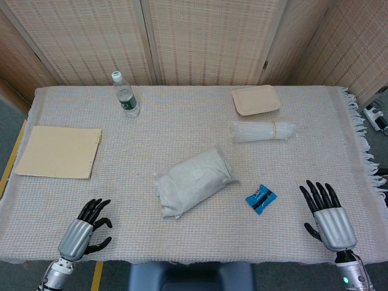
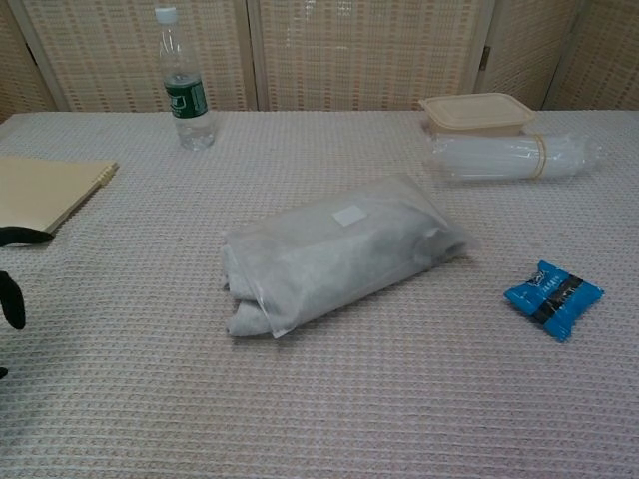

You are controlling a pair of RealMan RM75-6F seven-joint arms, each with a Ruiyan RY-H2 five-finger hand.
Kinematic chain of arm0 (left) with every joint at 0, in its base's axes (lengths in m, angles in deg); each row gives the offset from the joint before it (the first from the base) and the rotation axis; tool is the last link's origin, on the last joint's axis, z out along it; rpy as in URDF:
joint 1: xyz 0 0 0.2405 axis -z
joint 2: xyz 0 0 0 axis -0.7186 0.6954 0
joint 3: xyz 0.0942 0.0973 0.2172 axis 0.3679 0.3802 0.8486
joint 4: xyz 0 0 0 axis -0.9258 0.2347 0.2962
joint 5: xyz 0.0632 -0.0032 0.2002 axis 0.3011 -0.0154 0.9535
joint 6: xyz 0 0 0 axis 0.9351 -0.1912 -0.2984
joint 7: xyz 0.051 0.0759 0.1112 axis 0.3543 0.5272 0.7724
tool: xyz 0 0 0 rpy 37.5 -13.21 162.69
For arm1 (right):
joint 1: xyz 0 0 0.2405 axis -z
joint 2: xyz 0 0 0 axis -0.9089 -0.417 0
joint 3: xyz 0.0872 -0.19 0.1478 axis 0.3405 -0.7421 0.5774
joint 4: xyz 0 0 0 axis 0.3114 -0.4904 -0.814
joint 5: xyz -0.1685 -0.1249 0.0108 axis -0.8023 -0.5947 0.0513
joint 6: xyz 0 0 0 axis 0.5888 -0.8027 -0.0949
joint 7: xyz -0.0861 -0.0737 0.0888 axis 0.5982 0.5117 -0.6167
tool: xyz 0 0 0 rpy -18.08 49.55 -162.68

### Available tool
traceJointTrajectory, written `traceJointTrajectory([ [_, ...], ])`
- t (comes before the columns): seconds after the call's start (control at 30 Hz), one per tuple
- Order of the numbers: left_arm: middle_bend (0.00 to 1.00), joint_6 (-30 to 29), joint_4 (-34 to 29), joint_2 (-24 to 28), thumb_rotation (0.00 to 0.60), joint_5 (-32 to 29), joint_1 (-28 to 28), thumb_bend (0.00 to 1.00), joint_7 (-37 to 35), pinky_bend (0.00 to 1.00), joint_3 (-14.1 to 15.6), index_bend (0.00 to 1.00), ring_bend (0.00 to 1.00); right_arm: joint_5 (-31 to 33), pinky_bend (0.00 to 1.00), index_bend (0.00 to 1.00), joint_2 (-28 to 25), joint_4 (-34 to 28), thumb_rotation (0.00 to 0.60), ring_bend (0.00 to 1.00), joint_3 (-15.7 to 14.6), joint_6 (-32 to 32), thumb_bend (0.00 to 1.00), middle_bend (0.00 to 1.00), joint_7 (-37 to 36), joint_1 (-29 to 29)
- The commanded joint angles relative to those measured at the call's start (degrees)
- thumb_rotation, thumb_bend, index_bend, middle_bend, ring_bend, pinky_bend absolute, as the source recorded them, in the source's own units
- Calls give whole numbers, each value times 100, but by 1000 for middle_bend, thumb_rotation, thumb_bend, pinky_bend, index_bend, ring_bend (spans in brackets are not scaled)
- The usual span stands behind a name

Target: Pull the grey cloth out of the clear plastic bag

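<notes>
The clear plastic bag (image 1: 194, 180) (image 2: 344, 249) lies mid-table with the grey cloth (image 1: 182, 188) (image 2: 300, 269) folded inside it; the cloth's end shows at the bag's near left mouth. My left hand (image 1: 85, 229) hovers over the front left of the table, fingers spread, holding nothing; only its dark fingertips (image 2: 12, 299) reach the chest view's left edge. At the front right my right hand (image 1: 325, 213) is spread and empty, well clear of the bag, and it does not appear in the chest view.
A water bottle (image 1: 125, 94) stands at the back left, a tan notebook (image 1: 59, 151) lies at the left. A lidded tan container (image 1: 256, 99) and a clear wrapped bundle (image 1: 264, 131) sit back right. A blue snack packet (image 1: 260, 199) lies right of the bag.
</notes>
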Motion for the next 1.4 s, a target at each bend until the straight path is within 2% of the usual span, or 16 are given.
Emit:
traceJointTrajectory([
  [0.03,131,113,467,-669,600,133,190,292,8,88,-56,541,0,21,0,0,-13,3,600,0,21,-32,132,0,-3,-3],
  [0.33,83,304,1224,-1609,600,154,494,344,415,38,-172,526,0,-73,0,0,-61,62,600,0,37,-82,125,0,-208,-18],
  [0.6,16,25,1892,-2271,600,322,765,353,562,3,-287,514,0,77,0,0,-76,31,600,0,72,-278,125,0,-76,-36],
  [0.77,0,-53,2436,-2719,600,201,945,347,255,0,-438,499,0,169,0,0,-53,4,600,0,94,-387,125,0,-4,-47],
  [0.93,0,-155,2794,-2985,600,106,1049,293,10,0,-557,521,0,206,0,0,-27,1,600,0,97,-448,125,0,37,-56],
  [1.0,0,-36,3026,-3199,600,-49,1197,272,-37,0,-725,522,0,247,0,0,0,13,600,0,101,-529,126,0,103,-79],
  [1.4,1,-12,3679,-3581,600,-347,1360,240,-164,0,-728,520,0,246,0,0,-59,-31,600,0,120,-513,125,0,36,-62],
])
